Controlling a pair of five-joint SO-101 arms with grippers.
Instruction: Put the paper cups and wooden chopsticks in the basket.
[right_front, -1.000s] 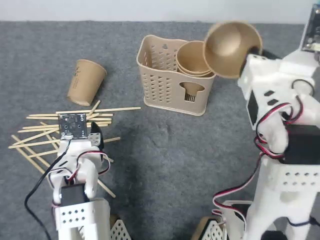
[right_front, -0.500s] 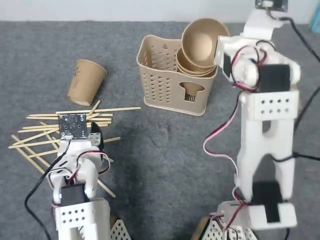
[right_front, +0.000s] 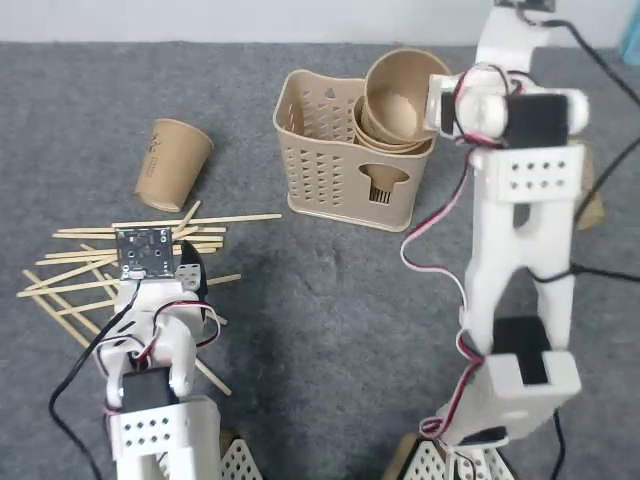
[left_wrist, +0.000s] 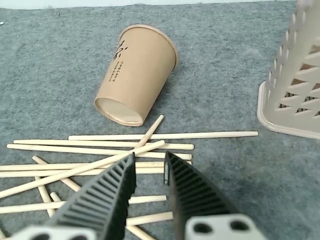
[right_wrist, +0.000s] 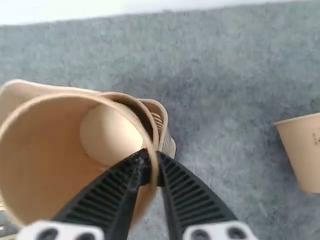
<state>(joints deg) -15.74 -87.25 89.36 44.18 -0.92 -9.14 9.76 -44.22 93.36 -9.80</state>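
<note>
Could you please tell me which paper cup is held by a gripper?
The top cup above the basket, its rim pinched by the right gripper; the nested cups and the lone cup by the chopsticks are free.

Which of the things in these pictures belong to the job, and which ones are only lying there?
Belong to the job:
basket
stacked cups inside it
held cup, in the right claw
cup on its side
scattered chopsticks
another cup, on the carpet

Only there:
grey carpet
pale strip behind it
</note>
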